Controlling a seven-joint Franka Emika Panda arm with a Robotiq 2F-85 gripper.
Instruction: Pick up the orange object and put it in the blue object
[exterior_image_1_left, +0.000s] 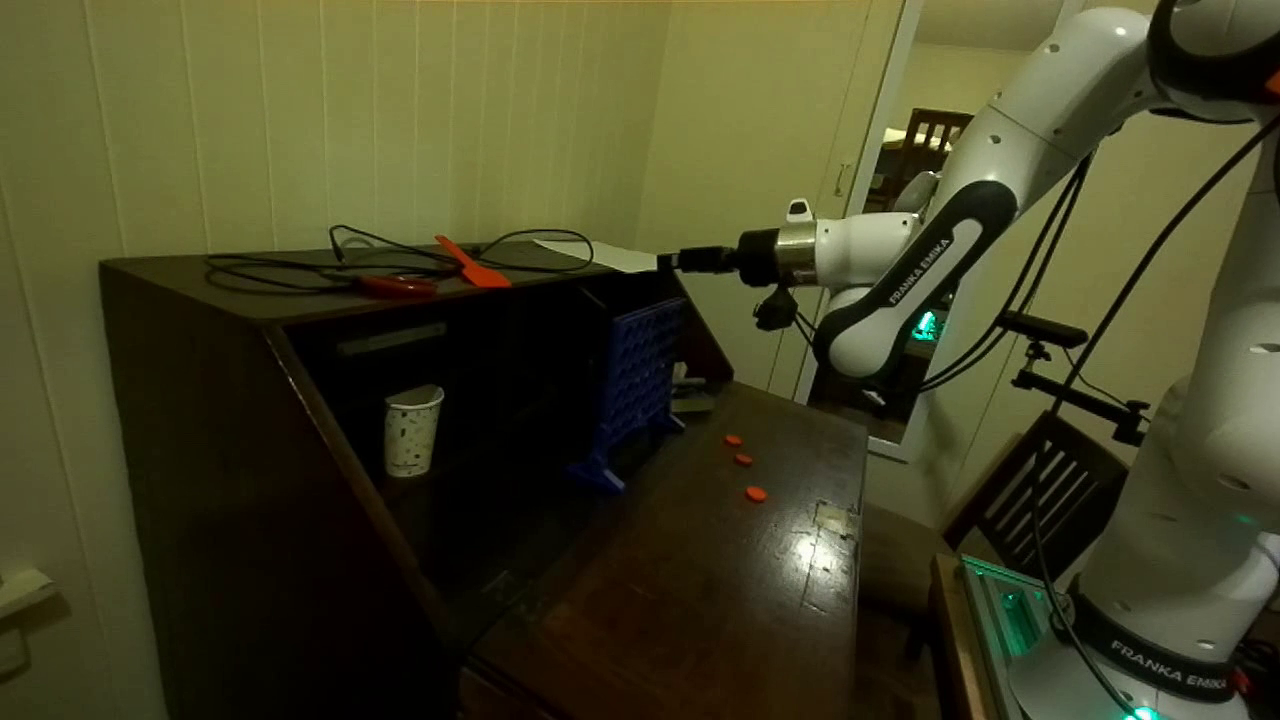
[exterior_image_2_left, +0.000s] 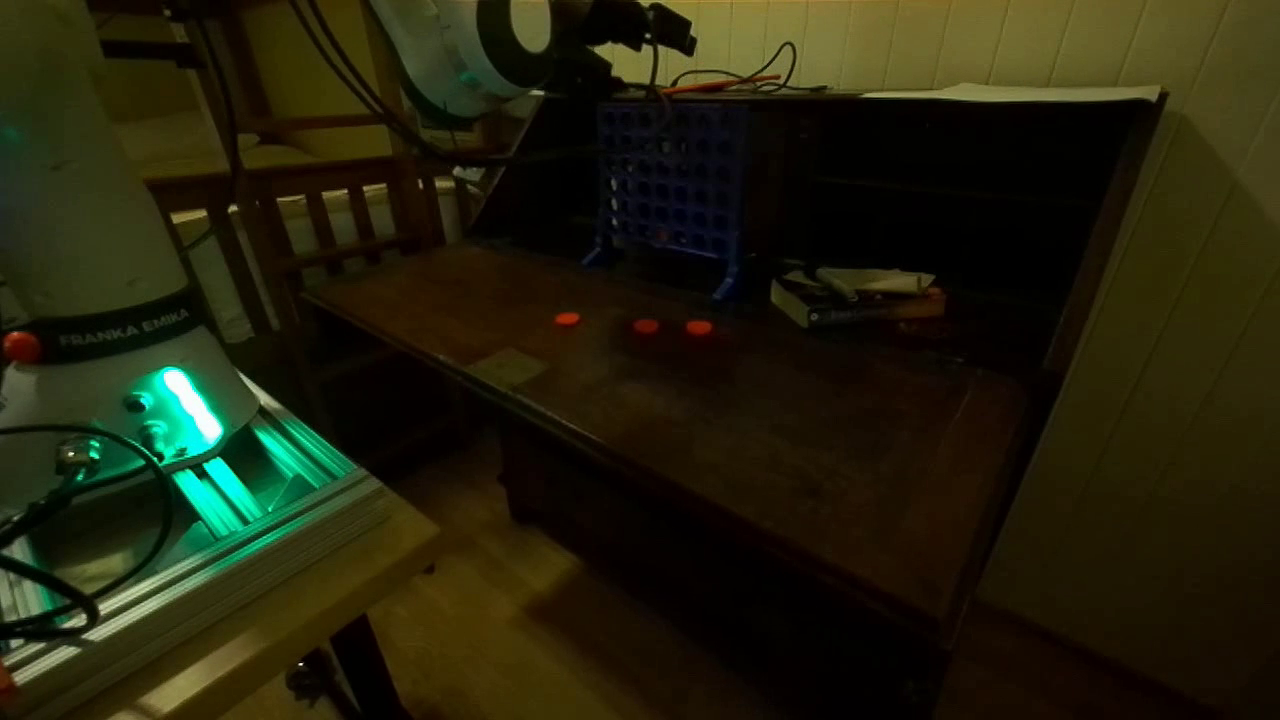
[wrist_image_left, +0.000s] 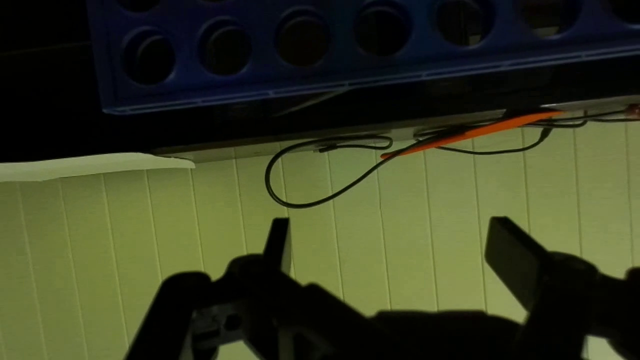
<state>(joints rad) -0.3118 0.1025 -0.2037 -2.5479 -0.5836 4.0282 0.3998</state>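
Three small orange-red discs lie flat on the dark desk surface: one disc (exterior_image_1_left: 756, 494), a second disc (exterior_image_1_left: 743, 459) and a third disc (exterior_image_1_left: 733, 440). The discs also show in an exterior view (exterior_image_2_left: 646, 327). The blue object is an upright blue rack (exterior_image_2_left: 672, 180) with rows of round holes and splayed feet. It stands at the back of the desk surface. The rack also shows in an exterior view (exterior_image_1_left: 645, 370) and at the top of the wrist view (wrist_image_left: 260, 85). My gripper (wrist_image_left: 390, 220) is open and empty. In an exterior view the gripper (exterior_image_1_left: 668, 262) is level with the cabinet top, above the rack's height.
The desk cabinet (exterior_image_1_left: 200, 400) has open compartments. An orange spatula (exterior_image_1_left: 475, 265), black cables (exterior_image_1_left: 290, 265), a red item (exterior_image_1_left: 398, 287) and white paper (exterior_image_1_left: 610, 256) lie on its top. A speckled cup (exterior_image_1_left: 411, 430) stands inside. Books (exterior_image_2_left: 850, 300) lie beside the rack.
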